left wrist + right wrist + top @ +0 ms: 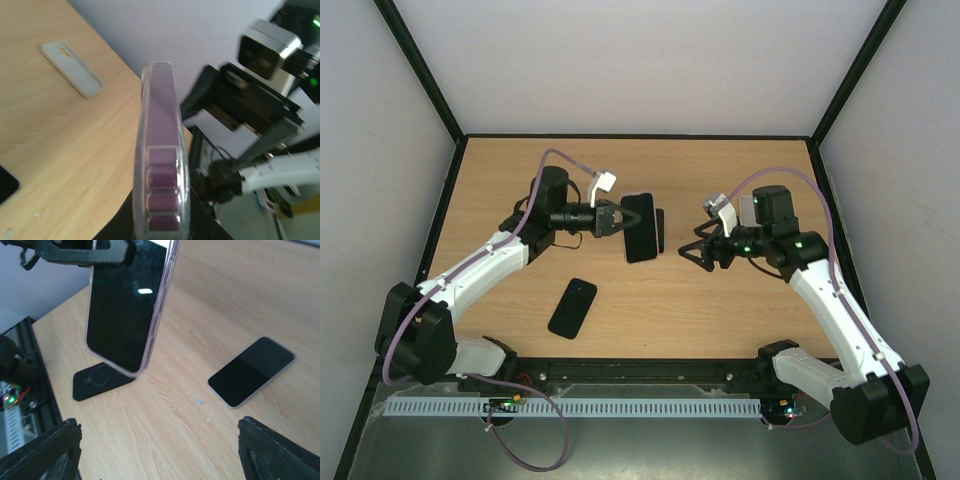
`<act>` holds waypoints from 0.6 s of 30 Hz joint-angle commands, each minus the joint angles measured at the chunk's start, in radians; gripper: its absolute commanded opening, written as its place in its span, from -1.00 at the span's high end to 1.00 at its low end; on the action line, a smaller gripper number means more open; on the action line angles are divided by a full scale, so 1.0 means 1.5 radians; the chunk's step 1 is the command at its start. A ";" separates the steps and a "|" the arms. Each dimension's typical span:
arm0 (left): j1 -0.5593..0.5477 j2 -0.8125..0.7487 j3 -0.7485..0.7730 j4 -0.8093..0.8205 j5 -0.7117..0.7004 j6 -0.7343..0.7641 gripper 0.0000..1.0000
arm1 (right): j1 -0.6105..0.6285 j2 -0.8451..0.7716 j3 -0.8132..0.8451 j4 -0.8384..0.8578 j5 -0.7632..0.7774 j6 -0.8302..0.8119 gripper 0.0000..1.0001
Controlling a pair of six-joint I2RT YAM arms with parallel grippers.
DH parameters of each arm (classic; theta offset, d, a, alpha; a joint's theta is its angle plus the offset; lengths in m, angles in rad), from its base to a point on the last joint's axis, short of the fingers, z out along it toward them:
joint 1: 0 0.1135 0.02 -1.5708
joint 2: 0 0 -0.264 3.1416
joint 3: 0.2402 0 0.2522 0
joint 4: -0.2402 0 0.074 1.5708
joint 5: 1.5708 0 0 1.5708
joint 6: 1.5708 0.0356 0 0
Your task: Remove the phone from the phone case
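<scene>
Top external view: the left gripper (613, 220) presents the phone (640, 228) to the right gripper (690, 254).
The left gripper is clamped on one long side of the phone and holds it raised over the table (720, 320), probably to expose the rim of the clear case (161, 300). The phone sits fully inside. The right gripper hangs near, spread wide and empty, facing the screen. A second phone (572, 308) lies flat nearby.
</scene>
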 commanded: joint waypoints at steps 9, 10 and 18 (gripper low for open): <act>-0.059 -0.074 -0.050 0.092 0.139 0.058 0.95 | 0.004 0.006 -0.030 -0.015 -0.148 -0.094 -0.54; -0.060 -0.072 -0.051 0.098 0.142 0.048 0.95 | 0.005 -0.007 -0.044 -0.001 -0.155 -0.091 -0.53; -0.061 -0.072 -0.058 0.132 0.162 0.028 0.95 | 0.025 -0.018 -0.069 -0.033 -0.207 -0.171 -0.42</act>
